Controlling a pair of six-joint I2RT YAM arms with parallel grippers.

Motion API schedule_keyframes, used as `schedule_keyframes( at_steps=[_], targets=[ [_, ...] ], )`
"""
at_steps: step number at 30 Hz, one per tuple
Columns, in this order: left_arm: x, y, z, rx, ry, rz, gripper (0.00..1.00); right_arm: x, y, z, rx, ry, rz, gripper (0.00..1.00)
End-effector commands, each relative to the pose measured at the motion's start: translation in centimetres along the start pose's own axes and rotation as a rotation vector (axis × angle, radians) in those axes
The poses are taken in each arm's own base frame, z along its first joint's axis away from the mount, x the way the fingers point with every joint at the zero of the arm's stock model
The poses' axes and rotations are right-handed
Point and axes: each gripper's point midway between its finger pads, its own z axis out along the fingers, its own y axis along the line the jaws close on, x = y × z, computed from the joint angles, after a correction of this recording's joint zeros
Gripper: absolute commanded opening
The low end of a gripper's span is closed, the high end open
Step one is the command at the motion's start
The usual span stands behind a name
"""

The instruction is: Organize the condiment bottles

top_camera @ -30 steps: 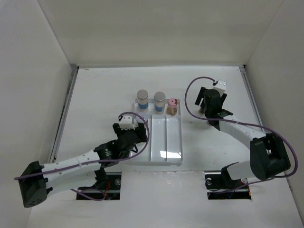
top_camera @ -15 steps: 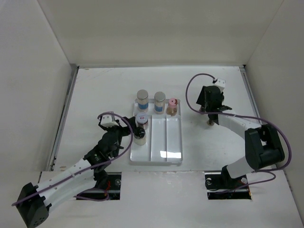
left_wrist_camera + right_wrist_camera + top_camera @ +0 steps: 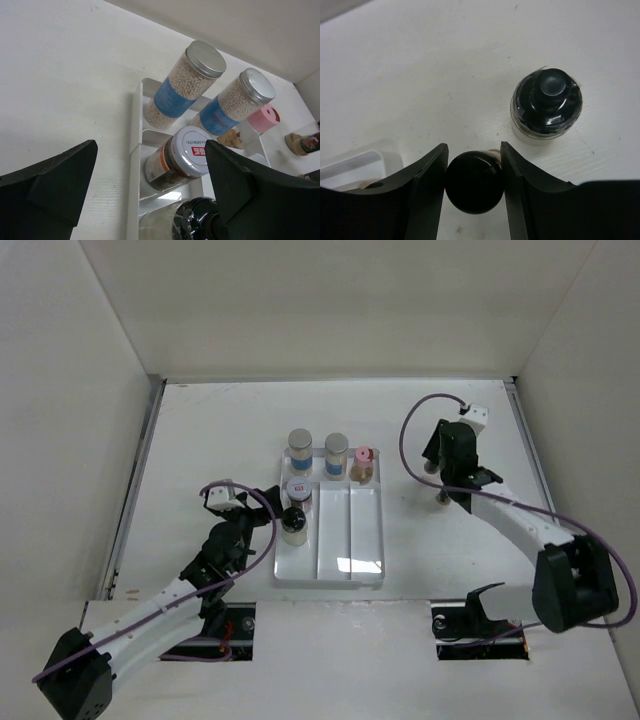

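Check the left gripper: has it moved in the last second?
Yes. The left gripper has backed off leftward, from above the white tray's left compartment to the tray's left edge, jaws open.

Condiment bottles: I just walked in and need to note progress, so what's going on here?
The right gripper is closed on a black-capped bottle standing on the table right of the white tray, with a second black-capped bottle beside it. The left gripper hangs open and empty at the tray's left side. Five containers stand in the tray: two grey-lidded jars, a pink-capped bottle, a white-lidded jar and a black-capped one.
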Motion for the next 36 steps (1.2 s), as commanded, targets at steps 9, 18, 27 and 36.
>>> schedule_keyframes(
  at_steps=[9,18,27,36],
  targets=[
    [-1.4,-0.1,0.2,0.020,-0.072,-0.044,0.90,0.5,8.0,-10.1,-0.306,-0.065,0.020,0.37],
    [-1.9,0.7,-0.1,0.009,-0.103,-0.062,0.90,4.1,19.3,-15.7,-0.580,-0.008,0.000,0.37],
    [-2.4,1.5,-0.4,-0.013,-0.136,-0.079,0.90,7.2,23.7,-13.3,-0.595,0.011,-0.064,0.38],
    [-2.7,2.7,-0.4,-0.070,-0.153,-0.080,0.90,9.5,24.6,-11.1,-0.545,0.028,-0.120,0.42]
  ],
)
